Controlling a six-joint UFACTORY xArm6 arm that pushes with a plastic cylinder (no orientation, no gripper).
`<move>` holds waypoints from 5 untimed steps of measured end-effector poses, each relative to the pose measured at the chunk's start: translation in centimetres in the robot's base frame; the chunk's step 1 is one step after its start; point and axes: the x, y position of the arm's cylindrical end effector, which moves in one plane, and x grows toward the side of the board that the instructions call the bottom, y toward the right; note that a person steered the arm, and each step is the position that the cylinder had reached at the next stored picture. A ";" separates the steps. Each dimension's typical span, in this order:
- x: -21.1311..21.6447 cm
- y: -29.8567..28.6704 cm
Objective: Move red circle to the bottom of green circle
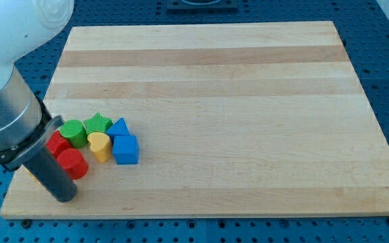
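My tip (65, 197) is seen nearest, touching or just beside the red circle (73, 163), which lies below the green circle (73, 132) at the tabletop's (248, 135) left. No jaws exist. The circle is judged light, stiff, slidable; it is best pushed centrally.

Bright, even light falls across the pale striped wooden board surface (221, 101), with no hot glare on the wood and colours reading cleanly. The cluster of small blocks, such as the blue cube (125, 150) and the red ribbed cylinder (72, 163), casts only short, soft shadows, so the light seems to come from overhead, though its exact source cannot be told. The large grey and white arm housing (9, 101) at the view's left looks slightly soft, perhaps out of focus. The board's edges appear straight, without marked distortion.
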 end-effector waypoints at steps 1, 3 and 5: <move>-1.2 0.0; -2.1 0.0; -2.2 0.0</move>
